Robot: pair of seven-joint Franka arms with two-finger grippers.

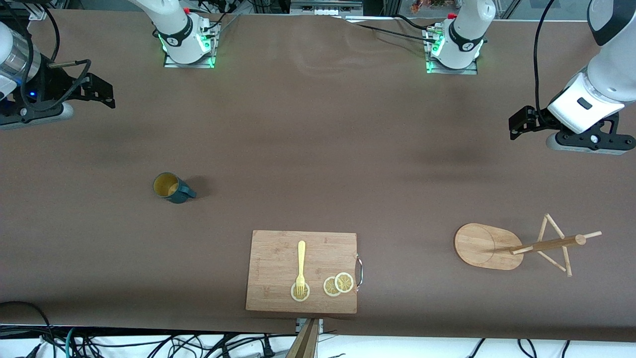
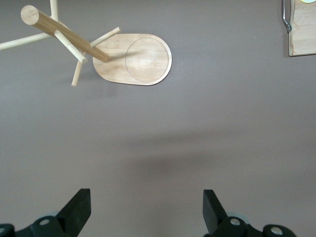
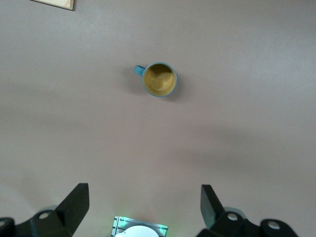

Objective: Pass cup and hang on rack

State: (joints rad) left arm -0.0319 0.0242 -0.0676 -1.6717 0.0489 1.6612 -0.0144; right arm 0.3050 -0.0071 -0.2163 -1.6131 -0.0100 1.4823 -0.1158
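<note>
The cup, dark teal with a mustard-yellow inside, stands upright on the table toward the right arm's end, its handle pointing toward the table's middle. It also shows in the right wrist view. The rack, a light wooden mug tree with an oval base, stands toward the left arm's end, and it shows in the left wrist view. My right gripper is open and empty, high over bare table at its end. My left gripper is open and empty, high over bare table at its end.
A bamboo cutting board with a metal handle lies near the front edge in the middle, bearing a yellow fork and lemon slices. The arm bases stand along the farthest edge. Brown table lies between cup and rack.
</note>
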